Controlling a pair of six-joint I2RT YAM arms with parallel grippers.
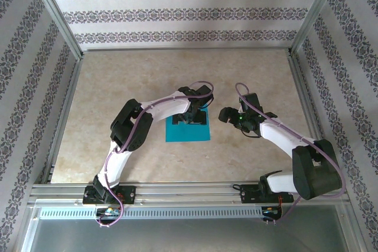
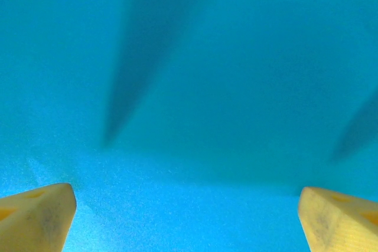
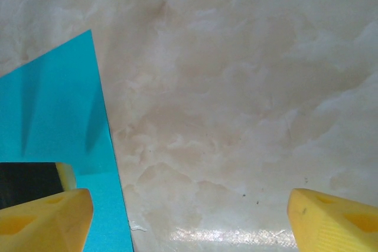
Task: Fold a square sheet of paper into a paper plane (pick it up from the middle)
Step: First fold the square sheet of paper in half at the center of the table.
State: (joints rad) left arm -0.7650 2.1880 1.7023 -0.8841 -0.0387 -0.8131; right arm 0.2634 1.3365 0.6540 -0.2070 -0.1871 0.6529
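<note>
The square sheet of paper (image 1: 188, 131) lies flat on the table (image 1: 118, 98). The left gripper (image 1: 195, 116) hangs low over its far part, fingers spread wide, holding nothing. The right gripper (image 1: 226, 114), equally wide and empty, hovers just beside its right edge.

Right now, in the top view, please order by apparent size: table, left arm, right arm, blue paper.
Largest: table.
Then left arm and right arm, too alike to rank.
Smallest: blue paper.
</note>
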